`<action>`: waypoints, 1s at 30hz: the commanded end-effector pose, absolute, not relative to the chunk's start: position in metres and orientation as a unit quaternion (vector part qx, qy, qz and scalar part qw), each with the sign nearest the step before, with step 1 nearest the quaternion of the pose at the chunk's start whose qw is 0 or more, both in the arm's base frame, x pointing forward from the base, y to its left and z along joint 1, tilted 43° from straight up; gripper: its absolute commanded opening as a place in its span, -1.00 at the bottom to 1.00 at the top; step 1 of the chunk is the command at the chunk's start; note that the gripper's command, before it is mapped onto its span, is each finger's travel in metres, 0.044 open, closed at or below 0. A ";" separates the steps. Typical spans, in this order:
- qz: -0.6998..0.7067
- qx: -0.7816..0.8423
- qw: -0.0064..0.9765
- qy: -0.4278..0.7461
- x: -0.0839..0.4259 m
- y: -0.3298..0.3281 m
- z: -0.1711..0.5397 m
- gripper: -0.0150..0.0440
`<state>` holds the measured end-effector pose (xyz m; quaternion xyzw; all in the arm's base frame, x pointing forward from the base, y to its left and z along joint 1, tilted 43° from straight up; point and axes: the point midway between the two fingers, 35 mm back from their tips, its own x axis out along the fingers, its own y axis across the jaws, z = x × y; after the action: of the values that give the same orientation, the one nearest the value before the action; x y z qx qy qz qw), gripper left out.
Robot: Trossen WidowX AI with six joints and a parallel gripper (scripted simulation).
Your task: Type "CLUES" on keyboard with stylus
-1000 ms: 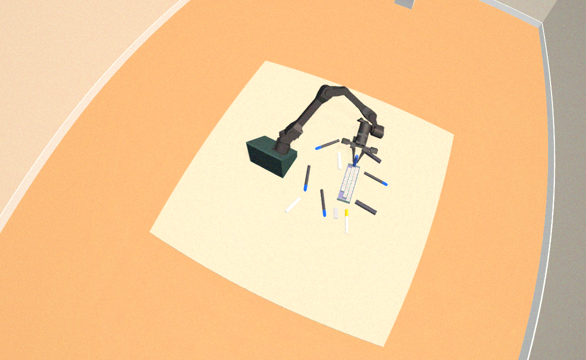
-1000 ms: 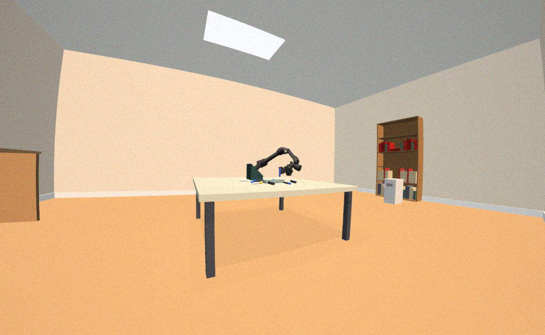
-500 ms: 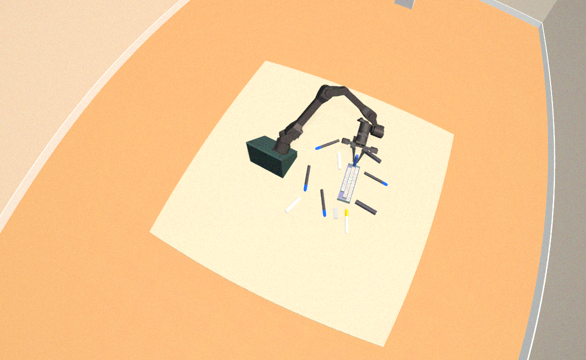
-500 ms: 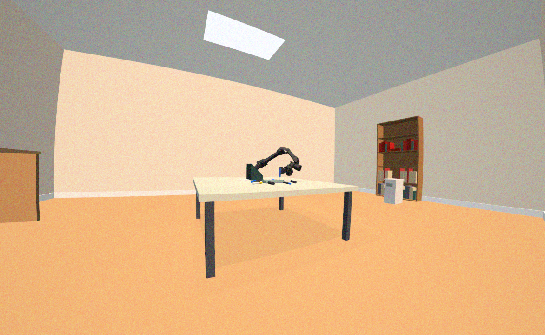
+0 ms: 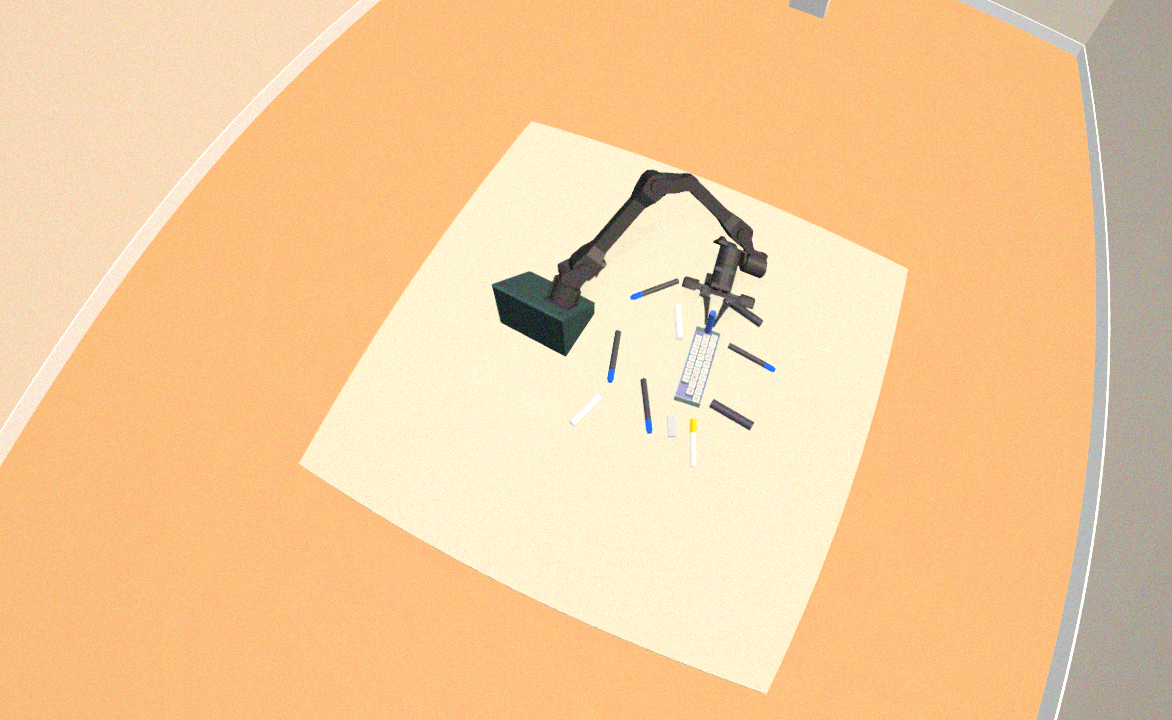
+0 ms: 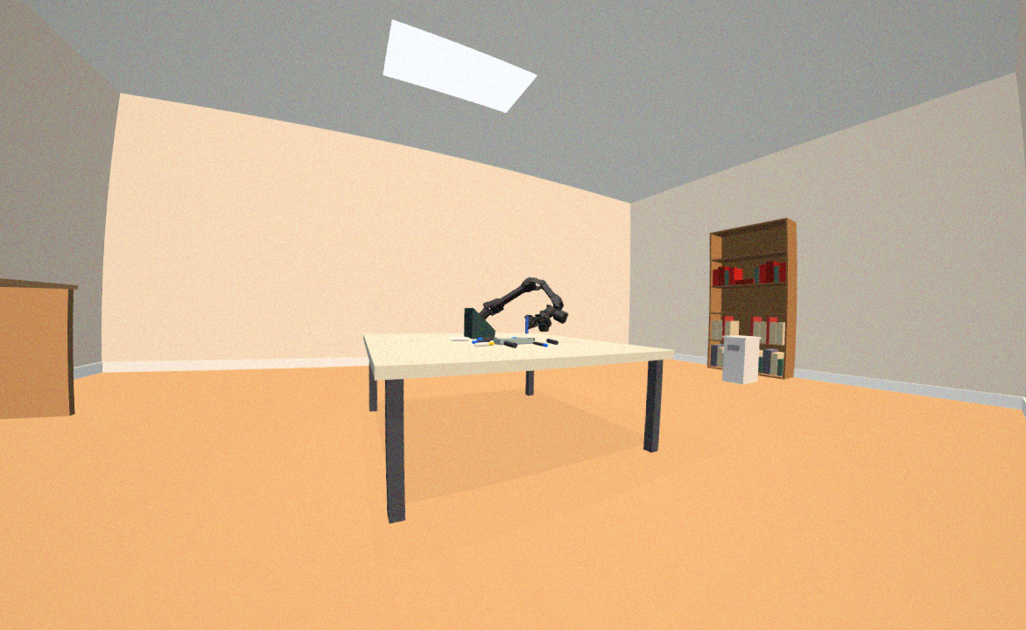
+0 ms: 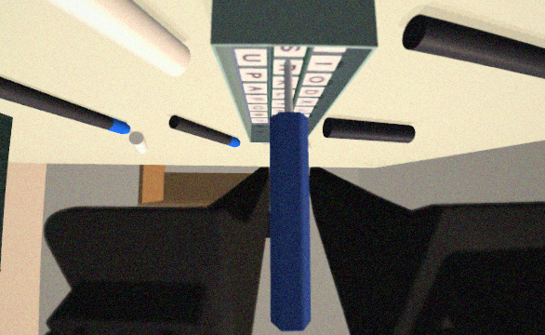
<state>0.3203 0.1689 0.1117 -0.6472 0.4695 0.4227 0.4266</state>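
Blue and faceted, the thin-tipped stylus (image 5: pixel 710 322) (image 6: pixel 527 324) (image 7: pixel 289 221) is standing clasped in the black two-fingered gripper (image 5: pixel 712 324) (image 6: pixel 528 322) (image 7: pixel 288 176), tip downward, presumably for pressing keys, over the grey-green, white-keyed keyboard (image 5: pixel 688 400) (image 6: pixel 522 341) (image 7: pixel 294 23), inward from the pale counter's (image 5: pixel 572 537) (image 6: pixel 501 361) (image 7: pixel 226 157) edges.

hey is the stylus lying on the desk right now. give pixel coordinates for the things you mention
No, the wrist view shows the blue stylus (image 5: pixel 711 320) (image 6: pixel 527 324) (image 7: pixel 289 219) gripped between the fingers of the end effector (image 5: pixel 710 324) (image 6: pixel 528 322) (image 7: pixel 288 176).
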 end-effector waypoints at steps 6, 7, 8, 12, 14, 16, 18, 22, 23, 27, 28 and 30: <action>0.421 -0.647 0.428 0.471 0.321 0.172 0.108 -0.22; 0.421 -0.647 0.428 0.471 0.321 0.172 0.107 -0.22; 0.421 -0.647 0.428 0.471 0.321 0.173 0.107 -0.22; 0.421 -0.647 0.428 0.471 0.321 0.174 0.106 -0.22; 0.421 -0.647 0.428 0.471 0.321 0.175 0.105 -0.22; 0.421 -0.647 0.428 0.471 0.321 0.175 0.104 -0.22; 0.421 -0.647 0.428 0.471 0.321 0.176 0.104 -0.22; 0.421 -0.647 0.428 0.471 0.320 0.177 0.103 -0.22; 0.421 -0.647 0.428 0.471 0.320 0.176 0.103 -0.22; 0.421 -0.647 0.428 0.471 0.321 0.176 0.103 -0.22; 0.421 -0.647 0.428 0.471 0.321 0.176 0.103 -0.22; 0.421 -0.647 0.428 0.471 0.321 0.176 0.103 -0.22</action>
<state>0.3200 0.1759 0.1037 -0.6473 0.4704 0.4225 0.4257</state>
